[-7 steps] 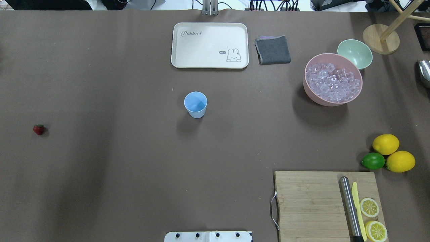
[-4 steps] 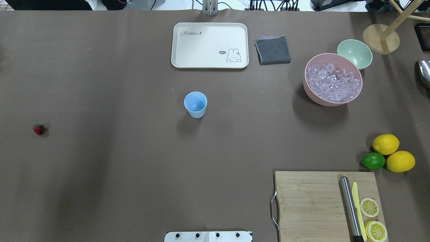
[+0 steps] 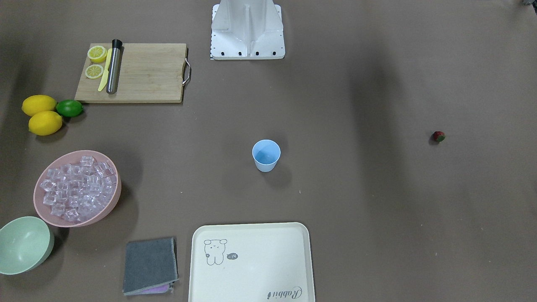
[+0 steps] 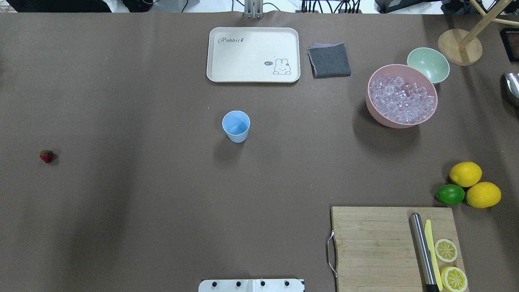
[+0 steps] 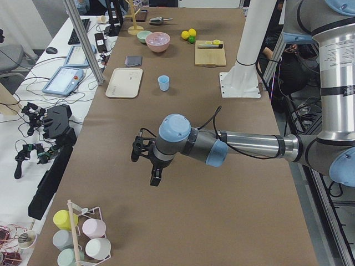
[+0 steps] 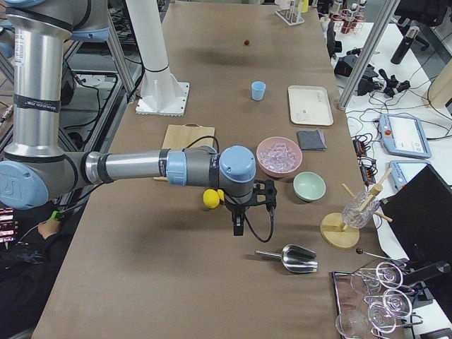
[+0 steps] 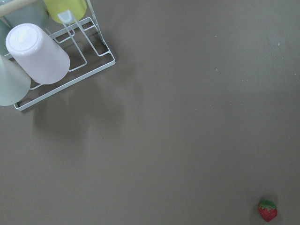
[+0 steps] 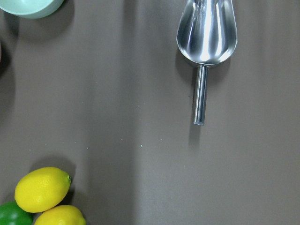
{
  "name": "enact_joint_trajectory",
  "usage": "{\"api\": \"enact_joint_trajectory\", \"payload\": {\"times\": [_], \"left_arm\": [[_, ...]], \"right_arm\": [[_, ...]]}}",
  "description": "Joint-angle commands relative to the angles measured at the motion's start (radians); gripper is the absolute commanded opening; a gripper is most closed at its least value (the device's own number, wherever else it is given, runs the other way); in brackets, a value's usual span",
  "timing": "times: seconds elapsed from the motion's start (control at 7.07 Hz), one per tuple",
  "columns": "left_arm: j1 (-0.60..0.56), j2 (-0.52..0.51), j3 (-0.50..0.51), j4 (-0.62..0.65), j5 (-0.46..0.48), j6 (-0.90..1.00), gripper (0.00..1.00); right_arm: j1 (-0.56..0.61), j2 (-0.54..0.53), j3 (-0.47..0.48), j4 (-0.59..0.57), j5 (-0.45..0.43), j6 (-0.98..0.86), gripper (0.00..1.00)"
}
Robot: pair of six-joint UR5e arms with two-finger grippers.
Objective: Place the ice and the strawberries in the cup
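Front and overhead: cup [image 3: 266, 155] mid-table, strawberry [image 3: 438, 136] far to the robot's left, ice [image 3: 77, 188] in a bowl [image 3: 114, 201] to its right, no arm showing. Side views: left gripper [image 5: 145, 166] and right gripper [image 6: 251, 212] hang above the table [image 5: 222, 221], spread or closed I cannot tell. Wrist views: strawberry at the frame's corner, a scoop [image 8: 206, 42] below; slick ice might miss or tip the light cup.
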Motion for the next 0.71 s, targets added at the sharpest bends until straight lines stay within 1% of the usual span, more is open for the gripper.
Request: {"api": "enact_joint_trajectory", "payload": {"times": [0.0, 0.57], "left_arm": [[-0.001, 0.001, -0.004, 0.0, 0.001, -0.001, 0.98], [-0.001, 0.003, -0.004, 0.0, 0.003, 0.001, 0.98]], "right_arm": [[0.0, 0.008, 0.0, 0.0, -0.001, 0.0, 0.99], [0.0, 0.023, 0.0, -0.003, -0.001, 0.0, 0.99]]}}
